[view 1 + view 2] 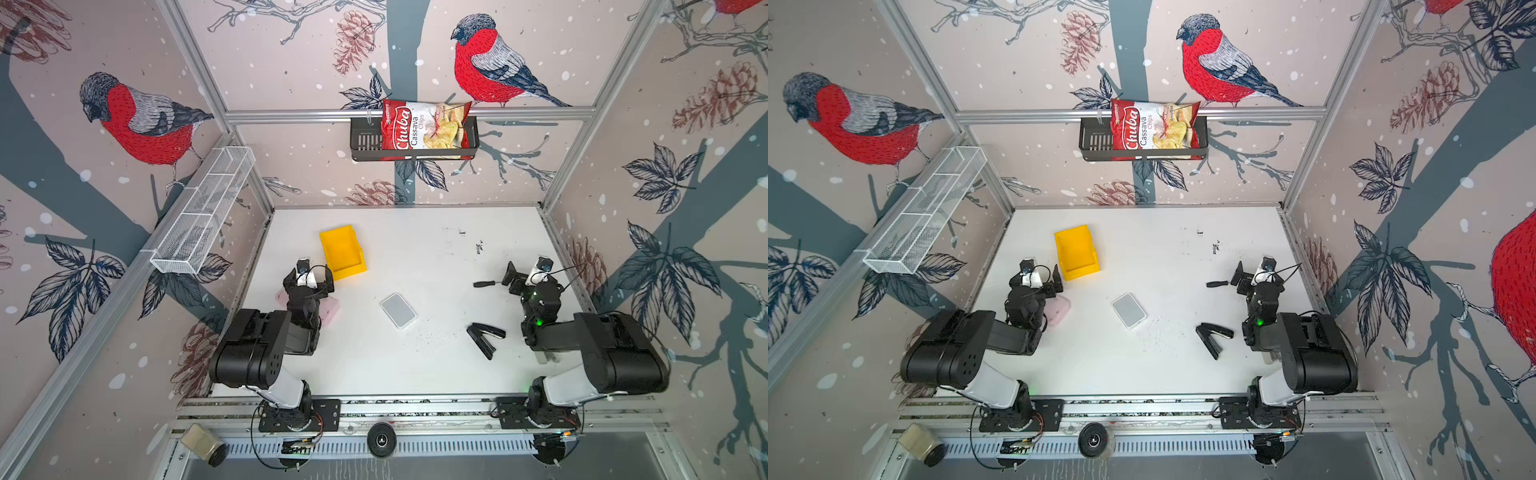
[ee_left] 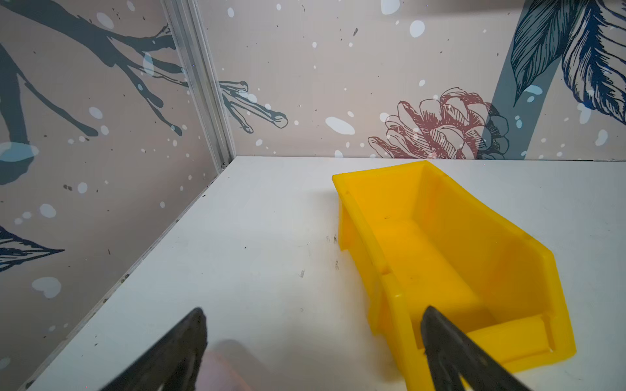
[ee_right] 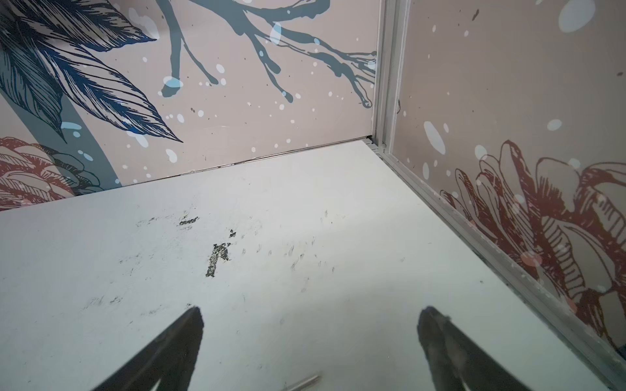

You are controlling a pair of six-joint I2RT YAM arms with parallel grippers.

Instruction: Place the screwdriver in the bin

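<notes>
Screwdriver (image 1: 485, 284) lies flat on the white table (image 1: 415, 365), well apart from the bin (image 1: 341, 249) and off to its right in both top views. Its shaft end is just beside your right gripper (image 1: 524, 272), whose jaws are spread wide and hold nothing. Your left gripper (image 2: 313, 318), just beside the bin's low front, gapes wide too, empty.
</notes>
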